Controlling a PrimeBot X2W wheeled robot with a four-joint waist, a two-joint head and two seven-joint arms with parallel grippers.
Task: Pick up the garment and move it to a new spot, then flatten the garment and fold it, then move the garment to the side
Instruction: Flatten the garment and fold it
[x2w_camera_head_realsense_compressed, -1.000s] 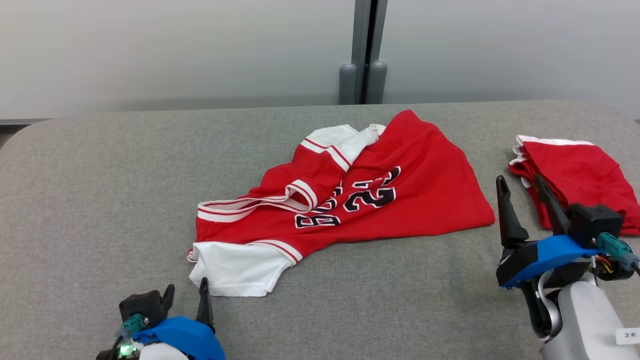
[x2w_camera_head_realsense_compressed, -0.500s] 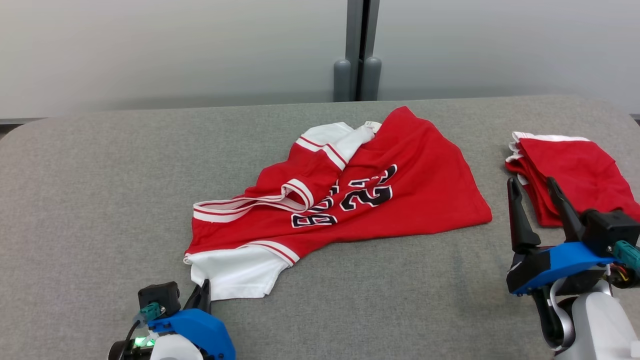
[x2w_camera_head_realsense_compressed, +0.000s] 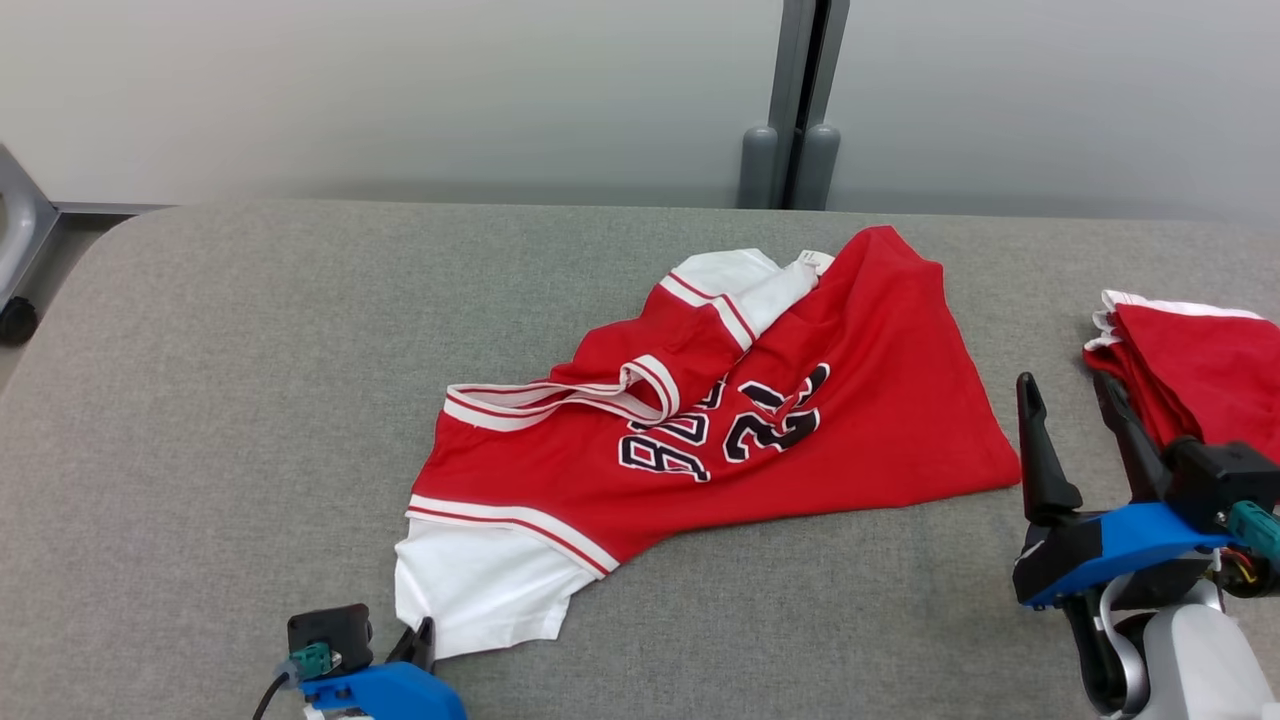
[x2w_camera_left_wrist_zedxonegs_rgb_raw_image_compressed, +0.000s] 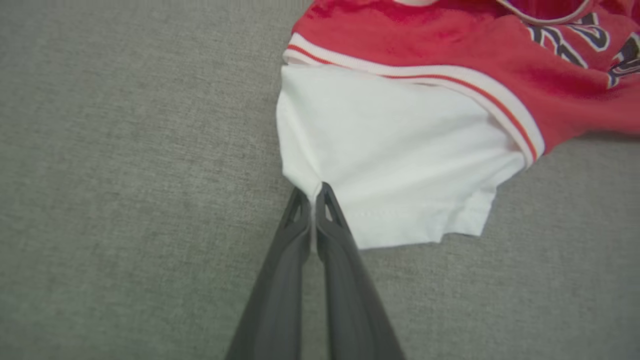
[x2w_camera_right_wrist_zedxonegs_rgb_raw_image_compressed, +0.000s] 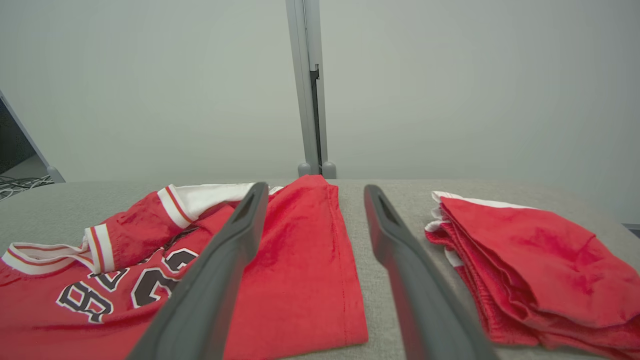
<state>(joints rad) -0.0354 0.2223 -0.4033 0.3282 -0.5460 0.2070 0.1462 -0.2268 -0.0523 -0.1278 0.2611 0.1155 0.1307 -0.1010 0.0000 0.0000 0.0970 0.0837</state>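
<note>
Head view, garment: red garment lies rumpled on the grey surface, left of the folded pile, with a bare strip between them.
Head view, left tool: left tool is at the white sleeve, the garment end farthest from the folded pile. It is mostly cut off here, so the grip is hard to judge.
Head view, right tool: right tool has its fingers apart and empty, just in front of the folded pile.
Left wrist view, grip: fingers are together, clamped on the sleeve's edge, and the cloth puckers at the tips.
Right wrist view, layout: garment hem is left of the folded pile, well apart from it.
Handling: probably light, limp and drapey, so it will drag and bunch from one corner.
Hold: likely needs a second pinch at the hem corner nearest the folded pile.
</note>
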